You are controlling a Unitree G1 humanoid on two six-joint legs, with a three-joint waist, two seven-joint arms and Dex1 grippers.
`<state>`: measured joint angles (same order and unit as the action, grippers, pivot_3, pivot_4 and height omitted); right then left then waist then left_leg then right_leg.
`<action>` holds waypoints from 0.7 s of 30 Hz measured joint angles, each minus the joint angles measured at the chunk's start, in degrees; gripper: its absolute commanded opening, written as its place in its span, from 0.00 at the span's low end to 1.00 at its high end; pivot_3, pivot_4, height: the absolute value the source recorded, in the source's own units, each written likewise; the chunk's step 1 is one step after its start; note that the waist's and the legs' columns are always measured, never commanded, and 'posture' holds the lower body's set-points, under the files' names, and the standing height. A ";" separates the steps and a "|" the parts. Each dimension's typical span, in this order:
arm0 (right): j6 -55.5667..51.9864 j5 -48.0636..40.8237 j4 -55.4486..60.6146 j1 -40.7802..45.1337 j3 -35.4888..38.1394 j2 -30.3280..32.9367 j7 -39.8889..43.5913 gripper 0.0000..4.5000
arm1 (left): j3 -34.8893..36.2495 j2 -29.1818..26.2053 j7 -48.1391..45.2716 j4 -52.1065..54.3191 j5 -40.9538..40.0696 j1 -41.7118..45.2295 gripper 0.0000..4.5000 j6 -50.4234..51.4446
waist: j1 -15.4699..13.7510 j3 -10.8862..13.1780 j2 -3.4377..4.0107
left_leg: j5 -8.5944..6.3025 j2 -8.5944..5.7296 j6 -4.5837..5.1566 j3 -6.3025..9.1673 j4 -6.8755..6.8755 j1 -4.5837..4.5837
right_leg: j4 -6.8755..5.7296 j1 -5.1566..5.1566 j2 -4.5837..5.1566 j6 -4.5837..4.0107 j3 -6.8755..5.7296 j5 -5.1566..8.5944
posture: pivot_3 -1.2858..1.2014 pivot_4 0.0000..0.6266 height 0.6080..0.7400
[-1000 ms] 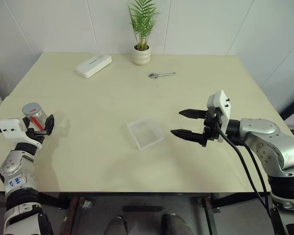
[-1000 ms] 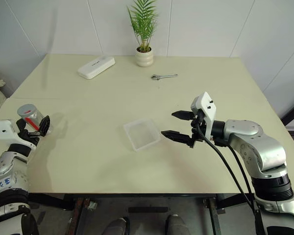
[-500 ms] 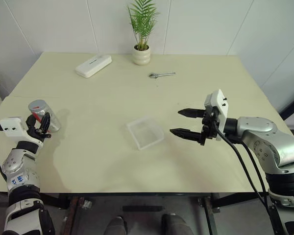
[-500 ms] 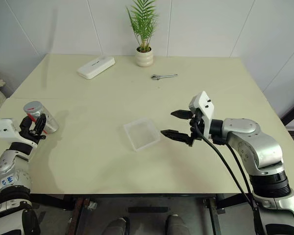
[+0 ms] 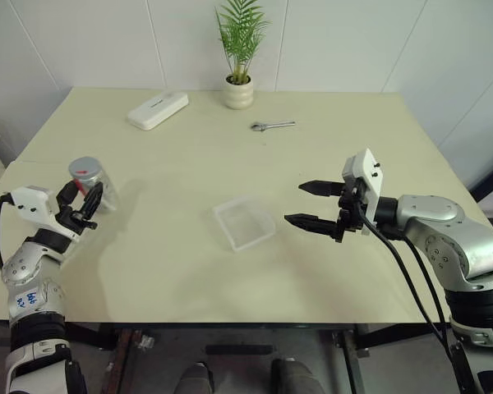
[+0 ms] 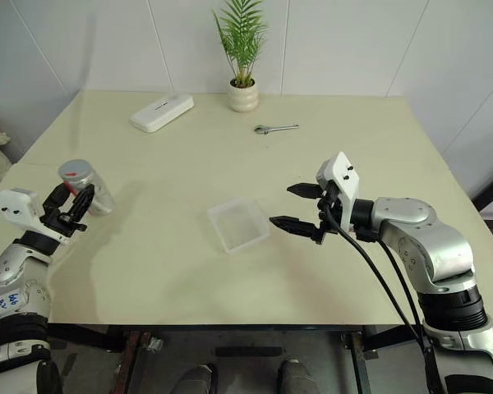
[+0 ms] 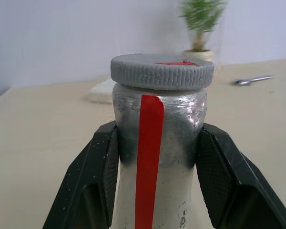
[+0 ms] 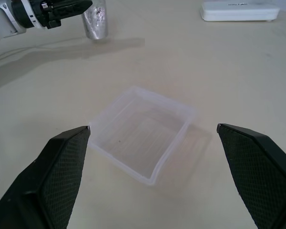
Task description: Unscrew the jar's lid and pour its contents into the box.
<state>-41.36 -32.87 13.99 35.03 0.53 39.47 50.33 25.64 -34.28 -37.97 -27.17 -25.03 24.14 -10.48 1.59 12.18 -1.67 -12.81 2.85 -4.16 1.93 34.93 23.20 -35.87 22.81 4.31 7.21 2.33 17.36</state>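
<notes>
The jar (image 5: pixel 91 179), small with a red stripe down its side, hangs upright just above the table at the left. My left gripper (image 5: pixel 82 200) is shut on it below the lid (image 7: pixel 162 71), a ribbed grey cap with a red mark that sits on the jar. The black fingers (image 7: pixel 93 181) press the jar's wall from both sides. The contents are hidden behind the jar's cloudy wall. The box (image 5: pixel 243 223), clear and shallow, lies at the table's middle. My right gripper (image 5: pixel 296 203) hovers open just right of the box, nothing between its fingers.
A white oblong case (image 5: pixel 157 110), a potted plant (image 5: pixel 237 90) and a small metal wrench (image 5: pixel 271 125) lie along the table's far side. The table's near edge runs just below both arms.
My left gripper has shut on the jar and carried it up and to the right, toward the box. The right arm has kept still.
</notes>
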 measured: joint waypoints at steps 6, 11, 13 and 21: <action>-2.90 -1.47 5.03 0.63 0.21 -6.13 -7.73 1.00 | -4.25 0.05 -7.68 9.56 -4.19 -0.44 0.43 7.86 | 0.06 0.00 0.01 | 0.00 0.02 0.00 -0.01 0.00 -0.01 | -0.02 0.01 -0.03 -0.01 0.03 0.01 | 0.52 0.24 1.00; -7.19 -3.07 11.48 3.23 -0.04 -14.87 -18.62 1.00 | -9.00 0.13 -13.98 10.56 -5.72 4.88 0.43 15.23 | -0.01 0.01 0.01 | 0.00 0.02 0.00 0.01 0.00 0.01 | -0.02 0.02 -0.05 -0.01 0.03 0.00 | 0.52 0.24 1.00; -8.13 -3.11 13.27 3.31 -0.20 -17.06 -21.95 1.00 | -10.51 0.47 -16.19 10.27 -5.72 6.94 0.43 15.63 | -0.03 0.01 0.01 | -0.01 0.02 0.02 0.01 -0.01 0.04 | 0.02 0.02 -0.05 -0.01 0.03 0.01 | 0.52 0.24 1.00; -10.06 -3.13 14.13 3.29 -0.10 -17.58 -25.71 1.00 | -10.98 0.82 -18.41 7.99 -5.62 7.68 0.43 15.65 | 0.03 0.01 0.02 | -0.07 0.06 0.12 -0.06 -0.03 0.11 | -0.08 0.24 -0.11 -0.03 0.12 0.02 | 0.52 0.24 1.00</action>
<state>-51.42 -36.00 28.12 38.31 0.43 21.88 24.62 14.66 -33.46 -56.38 -19.18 -30.65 31.81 5.17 1.63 12.19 -1.64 -12.88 2.92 -4.03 1.87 34.90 23.31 -35.94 23.05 4.20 7.18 2.45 17.38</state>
